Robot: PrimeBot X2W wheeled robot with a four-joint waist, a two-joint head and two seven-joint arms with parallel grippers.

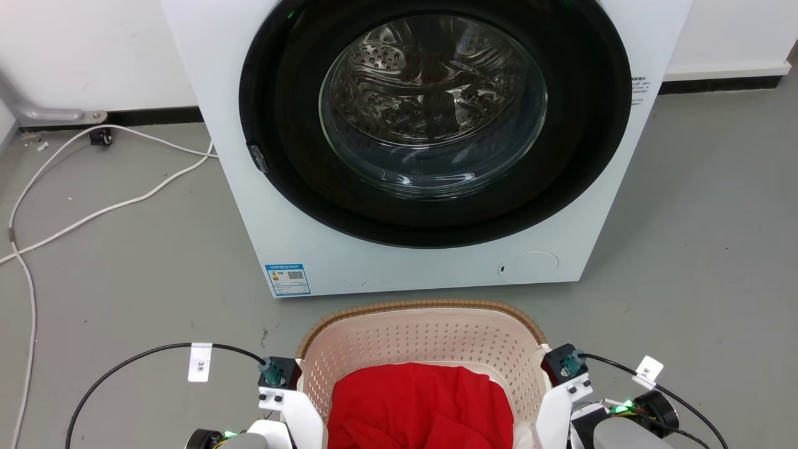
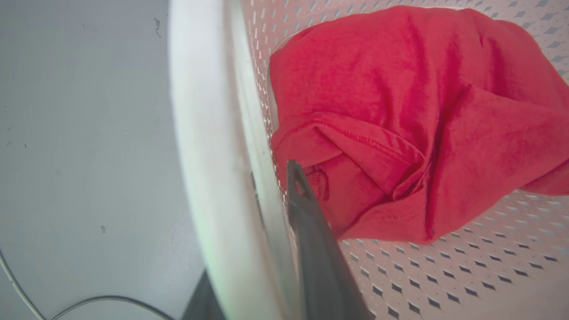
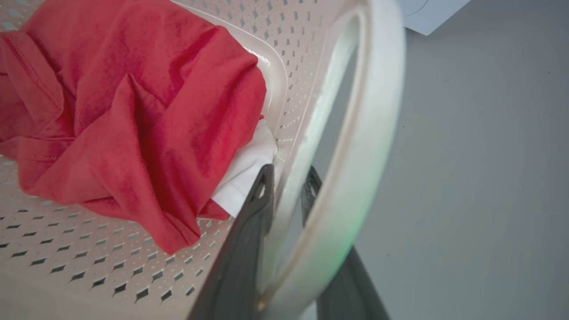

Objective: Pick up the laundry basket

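The laundry basket [image 1: 424, 340] is seen just in front of the washing machine [image 1: 424, 143] in the head view. Its side walls are shown clamped by the left gripper [image 2: 262, 191] and right gripper [image 3: 289, 174] in the wrist views.

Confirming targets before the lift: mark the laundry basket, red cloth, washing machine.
laundry basket [image 1: 424, 307]: head view, brown far rim.
red cloth [image 1: 418, 405]: head view, cloth's middle.
washing machine [image 1: 430, 106]: head view, door glass.
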